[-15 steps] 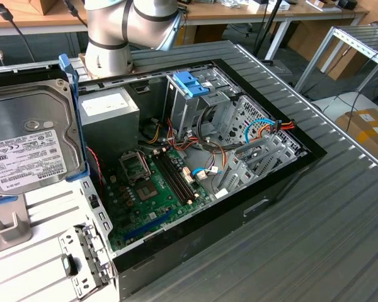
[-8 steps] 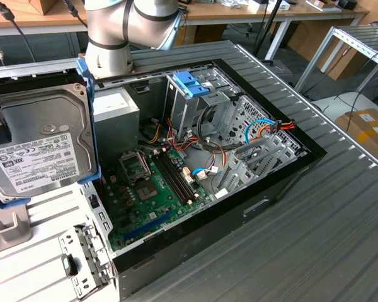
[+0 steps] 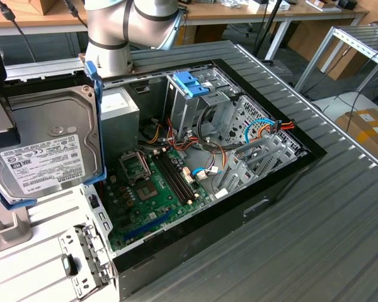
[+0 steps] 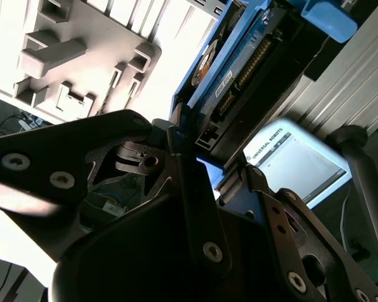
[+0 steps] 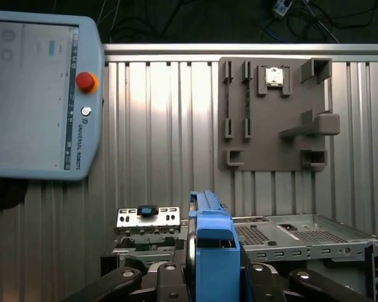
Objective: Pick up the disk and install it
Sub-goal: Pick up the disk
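Bright blue rails edge the disk [image 3: 47, 148], which stands on edge at the exterior view's left, silver labelled face outward, beside the open computer case [image 3: 195, 157]. In the second wrist view, the gripper [image 4: 205, 154] is closed on the disk's connector end. In the first wrist view, black fingers [image 5: 264, 283] pinch the disk's body from both sides.

Grey, blue-railed disk [image 3: 47, 141]

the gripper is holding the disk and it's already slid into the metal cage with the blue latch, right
No. The gripper holds the disk, but the exterior view shows it raised outside the case, at that view's left, apart from the metal cage.
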`<state>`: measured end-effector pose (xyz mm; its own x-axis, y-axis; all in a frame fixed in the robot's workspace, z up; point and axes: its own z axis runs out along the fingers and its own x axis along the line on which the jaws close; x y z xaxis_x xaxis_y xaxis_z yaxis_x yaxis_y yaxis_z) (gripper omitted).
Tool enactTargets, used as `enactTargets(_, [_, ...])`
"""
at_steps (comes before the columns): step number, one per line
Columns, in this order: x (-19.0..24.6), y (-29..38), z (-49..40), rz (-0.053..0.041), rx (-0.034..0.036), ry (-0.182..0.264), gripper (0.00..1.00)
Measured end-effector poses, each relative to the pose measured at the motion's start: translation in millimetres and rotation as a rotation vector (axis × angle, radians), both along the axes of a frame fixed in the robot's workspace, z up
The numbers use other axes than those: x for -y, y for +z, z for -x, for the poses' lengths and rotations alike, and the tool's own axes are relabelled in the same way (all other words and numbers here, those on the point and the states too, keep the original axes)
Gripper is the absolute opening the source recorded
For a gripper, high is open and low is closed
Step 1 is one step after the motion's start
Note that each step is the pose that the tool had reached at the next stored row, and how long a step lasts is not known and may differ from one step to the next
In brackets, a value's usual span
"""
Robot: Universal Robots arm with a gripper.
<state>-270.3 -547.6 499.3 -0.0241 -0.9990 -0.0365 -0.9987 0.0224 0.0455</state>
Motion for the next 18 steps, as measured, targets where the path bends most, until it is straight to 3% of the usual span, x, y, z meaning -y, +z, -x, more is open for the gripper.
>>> enactTargets(18, [9.9,-0.5,-8.3,-0.0001,0.0001,0.000,0.37])
